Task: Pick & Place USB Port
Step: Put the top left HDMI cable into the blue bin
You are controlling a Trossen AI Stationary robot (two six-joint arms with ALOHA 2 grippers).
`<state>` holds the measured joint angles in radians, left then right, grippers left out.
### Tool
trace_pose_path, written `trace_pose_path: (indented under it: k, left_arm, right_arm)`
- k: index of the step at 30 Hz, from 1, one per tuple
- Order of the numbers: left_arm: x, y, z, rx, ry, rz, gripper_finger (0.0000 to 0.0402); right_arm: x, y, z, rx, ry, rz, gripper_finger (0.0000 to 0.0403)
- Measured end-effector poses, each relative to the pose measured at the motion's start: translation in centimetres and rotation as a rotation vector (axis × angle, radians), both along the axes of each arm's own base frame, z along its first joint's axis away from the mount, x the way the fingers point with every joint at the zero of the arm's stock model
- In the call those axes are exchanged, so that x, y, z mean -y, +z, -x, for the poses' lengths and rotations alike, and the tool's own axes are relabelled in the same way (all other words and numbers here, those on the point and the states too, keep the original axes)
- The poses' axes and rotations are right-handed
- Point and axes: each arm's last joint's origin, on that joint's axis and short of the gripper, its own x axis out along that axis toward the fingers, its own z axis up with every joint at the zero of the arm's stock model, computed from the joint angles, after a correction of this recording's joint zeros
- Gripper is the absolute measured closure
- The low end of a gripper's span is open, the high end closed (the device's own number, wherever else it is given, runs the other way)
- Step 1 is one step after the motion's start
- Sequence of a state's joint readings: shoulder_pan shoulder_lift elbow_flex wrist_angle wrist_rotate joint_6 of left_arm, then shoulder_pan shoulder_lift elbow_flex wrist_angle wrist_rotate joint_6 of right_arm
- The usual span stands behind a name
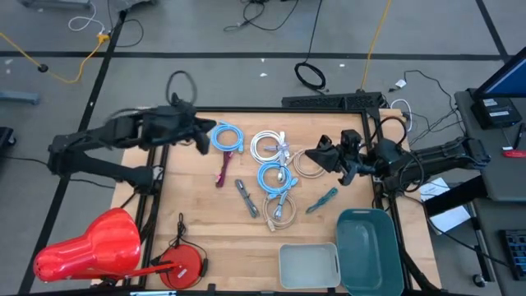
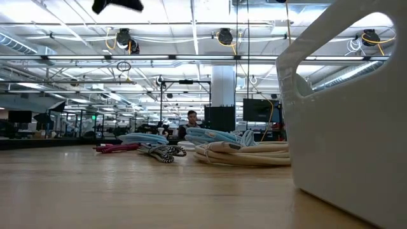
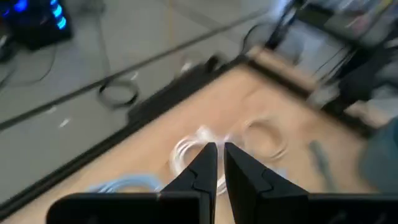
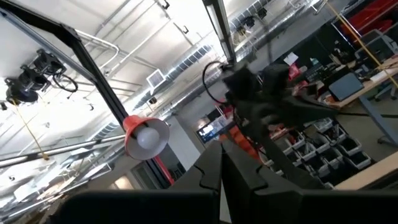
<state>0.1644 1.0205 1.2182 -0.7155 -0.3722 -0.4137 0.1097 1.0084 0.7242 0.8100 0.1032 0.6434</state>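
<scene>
Several coiled and bundled cables lie flat on the wooden table: a blue coil (image 1: pixel 228 137), a white coil (image 1: pixel 269 146), a second blue coil (image 1: pixel 275 175), a beige coil (image 1: pixel 308 163), a magenta cable (image 1: pixel 223 168), a striped cable (image 1: pixel 246 197) and a teal cable (image 1: pixel 322 200). My left gripper (image 1: pixel 203 137) hovers off the table just left of the first blue coil, its fingers (image 3: pixel 217 155) closed on nothing. My right gripper (image 1: pixel 325 154) hangs above the beige coil's right side, shut and empty, tipped up toward the ceiling in its wrist view (image 4: pixel 222 152).
A white bin (image 1: pixel 308 265) and a teal bin (image 1: pixel 368 251) stand at the table's near right edge; the white bin (image 2: pixel 343 127) fills the low view's right. A red lamp (image 1: pixel 94 247) lies off the near left corner. A person (image 2: pixel 192 117) sits far behind.
</scene>
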Motion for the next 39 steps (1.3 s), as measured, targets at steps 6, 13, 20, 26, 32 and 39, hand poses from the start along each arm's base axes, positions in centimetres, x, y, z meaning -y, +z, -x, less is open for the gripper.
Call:
trace_pose_path:
  k: [6,13,20,26,32,39]
  left_arm:
    - [-3.9,-4.4,-1.8,-0.249,0.097,0.314,0.0303]
    - [-7.8,-10.6,-3.8,-0.584,0.272,0.575,0.0176]
    - [-10.6,-15.9,-6.3,-0.716,0.358,0.673,0.0096]
    - [-13.3,-18.7,-6.7,-0.703,0.488,0.738,0.0061]
    - [-15.8,-18.8,-5.4,-0.557,0.690,0.832,0.0057]
    - [-16.2,-18.8,-5.6,-0.453,0.795,0.873,0.0057]
  right_arm:
    - [-0.1,-0.5,-0.2,-0.061,0.005,0.007,0.0402]
    - [-0.1,-0.8,-0.3,-0.090,0.005,0.002,0.0372]
    - [-0.1,-1.0,-0.4,-0.110,0.007,0.005,0.0334]
    - [-0.2,-1.2,-0.5,-0.129,0.019,-0.012,0.0309]
    - [-0.3,-1.2,-0.5,-0.132,0.071,0.009,0.0291]
    - [-0.7,-1.3,-0.4,-0.141,0.201,0.057,0.0280]
